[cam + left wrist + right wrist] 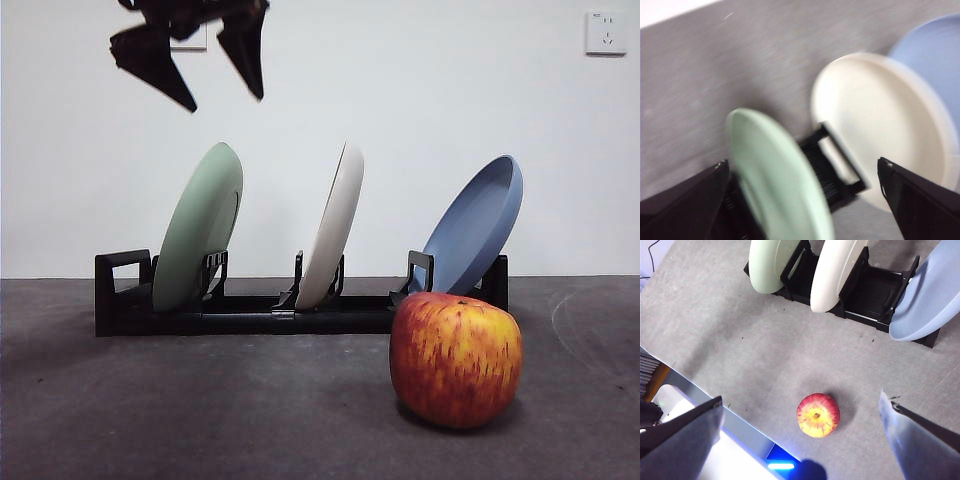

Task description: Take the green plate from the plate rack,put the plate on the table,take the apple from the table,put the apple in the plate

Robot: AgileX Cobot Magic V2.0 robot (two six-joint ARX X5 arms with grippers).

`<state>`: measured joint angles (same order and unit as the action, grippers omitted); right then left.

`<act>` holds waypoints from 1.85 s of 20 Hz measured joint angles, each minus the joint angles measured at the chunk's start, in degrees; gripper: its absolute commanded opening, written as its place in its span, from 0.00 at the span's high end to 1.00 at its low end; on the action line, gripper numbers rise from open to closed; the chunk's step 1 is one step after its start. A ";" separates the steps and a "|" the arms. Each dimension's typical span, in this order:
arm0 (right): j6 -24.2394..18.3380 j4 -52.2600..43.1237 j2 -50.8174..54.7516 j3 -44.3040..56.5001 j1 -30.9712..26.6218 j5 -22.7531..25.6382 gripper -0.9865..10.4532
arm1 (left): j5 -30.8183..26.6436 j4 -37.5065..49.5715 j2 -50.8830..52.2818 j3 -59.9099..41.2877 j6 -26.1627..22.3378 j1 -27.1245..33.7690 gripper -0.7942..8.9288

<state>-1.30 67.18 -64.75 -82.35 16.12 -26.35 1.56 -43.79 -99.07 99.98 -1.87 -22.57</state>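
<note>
Front view, as I watch from my remote station: a long black plate rack (250,310) sits on the dark grey table (200,410) against a white wall (420,100), and it holds three plates standing on edge, each leaning to one side. The green plate (198,228) stands in the slot nearest the rack's loop handle, a cream-white plate (332,226) is in the middle slot, and a blue plate (475,228) leans at the far end. The apple (455,360), red streaked with yellow, rests on the table in front of the rack, just below the blue plate and closest to this camera. My left gripper (221,93) hangs in the air above the green plate, not touching it, its two black jaws spread apart. From the left wrist camera, which is blurred, I see that gripper (802,170) with the green plate's (780,180) rim between its parted jaws, with the cream-white plate (880,125) and the blue plate (935,60) beyond. From the right wrist camera, my right gripper (800,405) waits high over the table with its jaws wide apart, looking down on the apple (818,415), which lies well apart from the rack (865,290).
</note>
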 measured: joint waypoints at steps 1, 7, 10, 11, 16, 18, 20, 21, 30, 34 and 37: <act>0.02 -0.22 0.00 0.00 0.00 0.00 0.42 | -0.96 0.00 -0.68 0.00 0.00 0.00 0.41; 0.66 -1.05 -0.13 0.00 0.00 0.00 0.42 | -1.42 -0.57 -2.80 0.00 0.00 0.02 0.51; 0.68 -1.07 -0.17 0.00 0.00 0.00 0.42 | -1.42 -2.08 -4.20 0.00 0.00 0.28 0.51; 0.70 -1.05 -0.20 0.00 0.00 0.00 0.42 | -1.42 -2.47 -4.48 0.00 0.00 0.42 0.51; 0.72 -1.05 -0.20 0.00 0.00 0.00 0.42 | -1.27 -3.30 -4.85 0.00 0.00 0.70 0.78; 0.76 -1.05 -0.20 0.00 0.00 0.00 0.42 | -0.90 -3.30 -4.85 0.00 0.00 0.70 0.85; 0.87 -1.05 -0.20 0.00 0.00 0.00 0.42 | 0.77 -3.30 -4.85 0.00 0.02 0.68 0.92; 0.90 -1.05 -0.20 0.00 0.00 0.00 0.42 | 2.38 -3.32 -4.85 0.00 0.61 0.70 0.93; 0.90 -1.22 -0.20 0.00 0.00 0.00 0.42 | 9.84 -7.23 -5.18 2.56 1.05 0.66 0.93; 0.90 -1.27 -0.20 0.00 0.00 0.00 0.42 | 9.07 -13.14 -5.20 13.66 0.83 0.35 0.93; 0.92 -1.88 -0.22 0.00 0.00 0.00 0.42 | 9.14 -18.73 -5.18 24.55 -0.07 -0.26 0.93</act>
<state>-0.38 65.30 -64.97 -82.35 16.12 -26.35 10.70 -62.52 -104.25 124.53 -1.93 -22.83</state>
